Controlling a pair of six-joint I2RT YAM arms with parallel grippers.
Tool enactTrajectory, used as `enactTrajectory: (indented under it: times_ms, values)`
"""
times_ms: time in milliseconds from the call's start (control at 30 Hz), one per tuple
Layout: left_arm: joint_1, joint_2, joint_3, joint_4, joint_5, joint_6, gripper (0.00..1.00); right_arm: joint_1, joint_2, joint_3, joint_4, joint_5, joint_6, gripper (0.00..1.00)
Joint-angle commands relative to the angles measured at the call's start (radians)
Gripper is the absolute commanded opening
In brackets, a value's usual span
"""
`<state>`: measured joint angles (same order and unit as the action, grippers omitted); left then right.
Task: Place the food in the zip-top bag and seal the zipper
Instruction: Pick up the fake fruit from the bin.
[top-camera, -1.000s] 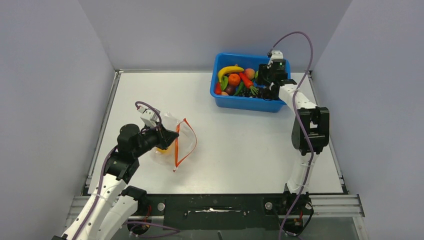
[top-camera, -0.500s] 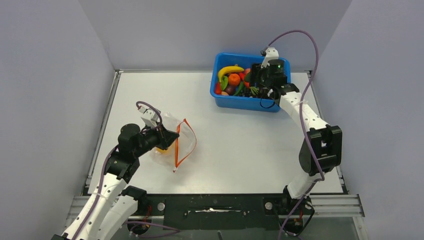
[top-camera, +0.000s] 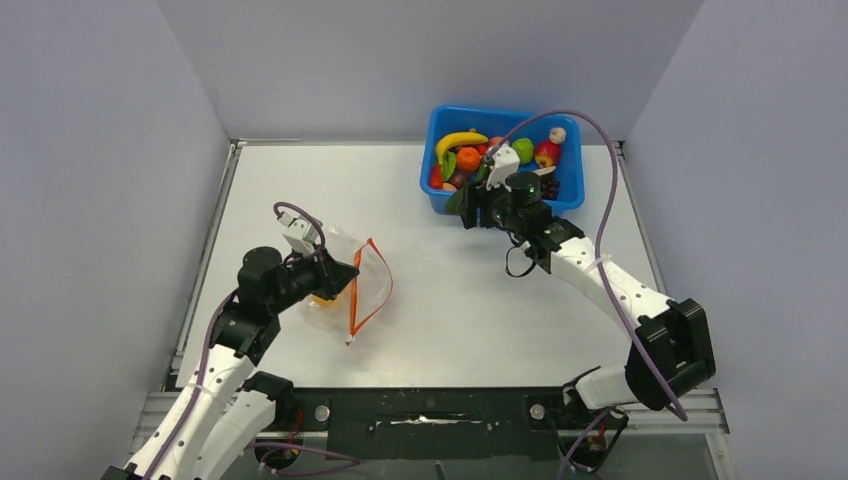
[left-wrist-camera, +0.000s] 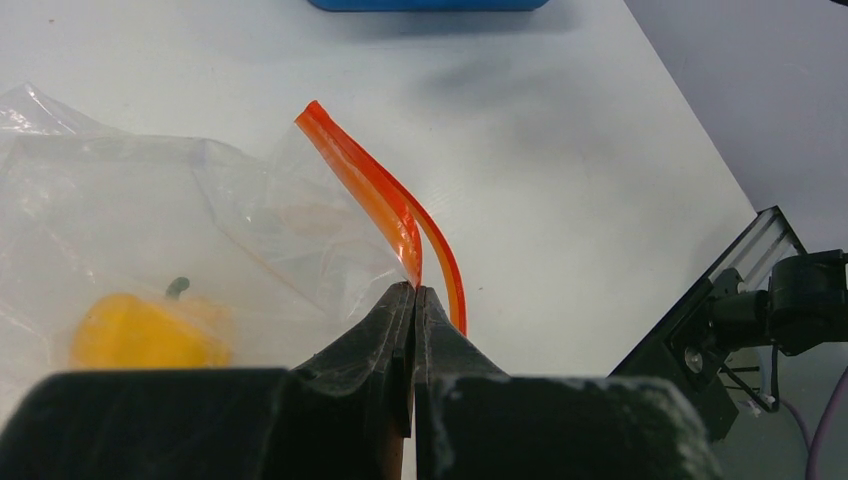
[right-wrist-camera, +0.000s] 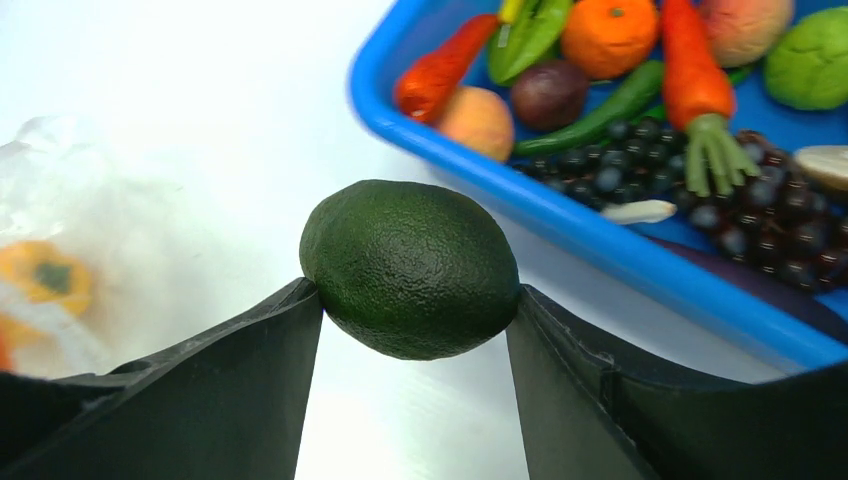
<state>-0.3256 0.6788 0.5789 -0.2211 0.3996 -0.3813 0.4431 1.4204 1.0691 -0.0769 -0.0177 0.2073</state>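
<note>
clear, crinkly plastic lies at the left side of the white table (top-camera: 450, 300): the zip-top bag (top-camera: 338, 262), with its zipper (top-camera: 366, 285) on the edge that faces the middle of the table. a yellow-orange pepper (left-wrist-camera: 140, 332) with a dark stem sits inside the bag, seen blurred through the plastic. the left gripper (left-wrist-camera: 413, 290) reaches in from the left and is clenched on the bag's mouth edge, its two dark fingers pressed flat together. one orange-red strip of the zipper runs up from right between the tips. the other strip bows away from it (so the mouth gapes rather than lying flat and sealed).

the middle of the table between the bag and the bin is bare white surface.

further right, the right gripper (right-wrist-camera: 415, 292) is stretched towards the left and grasps the dark green piece (right-wrist-camera: 410, 268), a pebbly-skinned oval, with one finger on each of its sides. the piece hangs over the table, just outside the near wall of the blue bin (right-wrist-camera: 600, 240), well apart from the bag. whether it touches the table i cannot tell.

at the far right edge of the table, the bin holds the rest of the food. a banana (top-camera: 458, 139) and a small orange (top-camera: 468, 158) lie towards its left. a carrot (right-wrist-camera: 692, 70), a peach (right-wrist-camera: 478, 120), a long green pod (right-wrist-camera: 610, 105) and dark grapes (right-wrist-camera: 650, 175) lie near the front wall. a green round fruit (top-camera: 522, 150) and a red apple (top-camera: 546, 154) lie towards its right.
</note>
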Motion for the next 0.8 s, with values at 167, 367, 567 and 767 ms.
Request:
enactTrajectory:
  times_ms: [167, 367, 567, 767]
  values:
    - [0.004, 0.001, 0.000, 0.080, 0.021, -0.050, 0.00, 0.145, -0.202, -0.132, 0.215, -0.016, 0.004, 0.46]
    - [0.003, -0.004, -0.006, 0.158, 0.035, -0.128, 0.00, 0.246, -0.297, -0.211, 0.292, -0.021, -0.059, 0.45]
    - [0.003, 0.011, 0.008, 0.210, 0.025, -0.177, 0.00, 0.366, -0.323, -0.268, 0.353, -0.033, -0.155, 0.44]
    - [0.003, 0.013, 0.004, 0.226, 0.030, -0.190, 0.00, 0.443, -0.274, -0.277, 0.385, -0.040, -0.208, 0.46]
